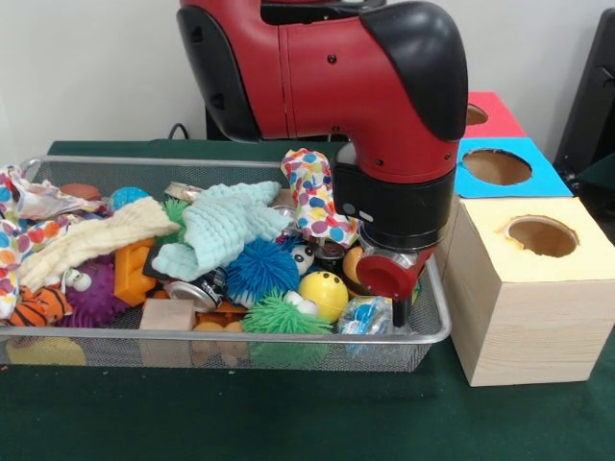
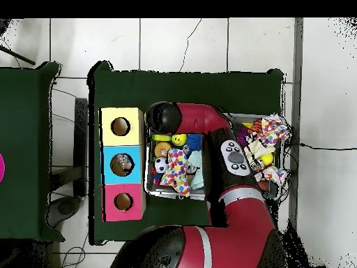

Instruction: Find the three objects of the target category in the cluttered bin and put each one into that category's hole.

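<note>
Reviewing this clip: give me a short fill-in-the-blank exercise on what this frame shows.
1. The cluttered toys lie in a wire mesh ____.
2. The three boxes beside the bin each have a round ____ in the top.
3. The box nearest the front camera has a ____ top.
4. The smiley ball in the bin is ____.

Missing words: bin; hole; yellow; yellow

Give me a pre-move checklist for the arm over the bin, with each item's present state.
1. Gripper down inside the bin, at the end nearest the boxes: ok.
2. Gripper open or shut: cannot tell; the wrist hides it.
3. Object held: cannot tell.
4. Yellow box hole facing up and unblocked: ok.
5. Blue box hole empty: not ok; the overhead view shows something inside.
6. Clutter under the gripper: not ok; the yellow ball and other toys crowd against it.
</note>
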Robot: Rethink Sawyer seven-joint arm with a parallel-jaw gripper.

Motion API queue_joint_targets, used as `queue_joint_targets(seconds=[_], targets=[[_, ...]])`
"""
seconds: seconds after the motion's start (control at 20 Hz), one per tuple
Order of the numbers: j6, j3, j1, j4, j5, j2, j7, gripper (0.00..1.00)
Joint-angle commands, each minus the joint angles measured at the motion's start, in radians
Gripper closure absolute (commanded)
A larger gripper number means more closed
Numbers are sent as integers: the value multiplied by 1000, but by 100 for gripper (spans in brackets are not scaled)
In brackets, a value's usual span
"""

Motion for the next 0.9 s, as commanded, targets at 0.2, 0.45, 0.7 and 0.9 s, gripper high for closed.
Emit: queue_joint_targets(seconds=[0.2, 0.45, 0.7, 0.9], targets=[[-1, 44, -16, 54, -2, 18, 120, 100], [-3, 41, -9, 58, -11, 12, 114, 100], [-29, 41, -5, 68, -61, 3, 56, 100], [-34, 52, -10, 88, -86, -8, 20, 100]])
